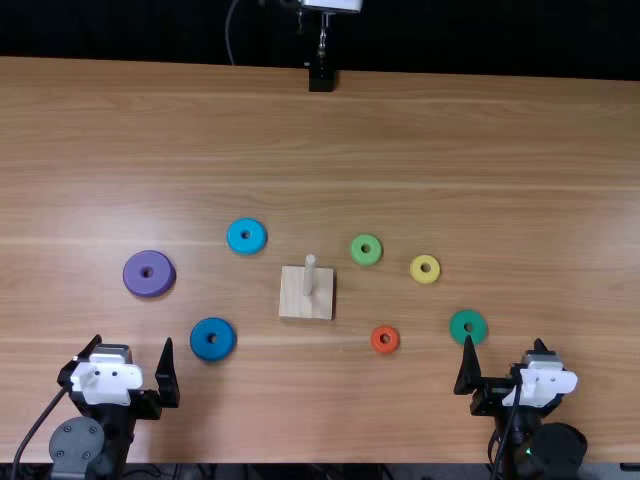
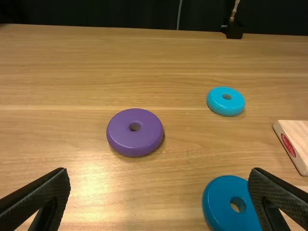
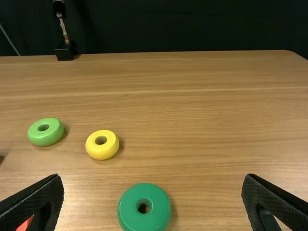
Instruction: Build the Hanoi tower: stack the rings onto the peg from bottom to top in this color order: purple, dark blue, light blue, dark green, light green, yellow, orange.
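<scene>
The left gripper (image 1: 133, 340) and right gripper (image 1: 504, 341) are spread wide and empty, and all seven rings (image 1: 149, 287) lie on the table (image 1: 320, 410), none on the peg (image 1: 309, 276), so all the stacking is left to do.

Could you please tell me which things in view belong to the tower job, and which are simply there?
Part of the job:
- purple ring
- dark blue ring
- light blue ring
- dark green ring
- light green ring
- yellow ring
- orange ring
- peg on its wooden base

Simply there:
- black mount at the table's far edge
- thin cable behind the table
</scene>
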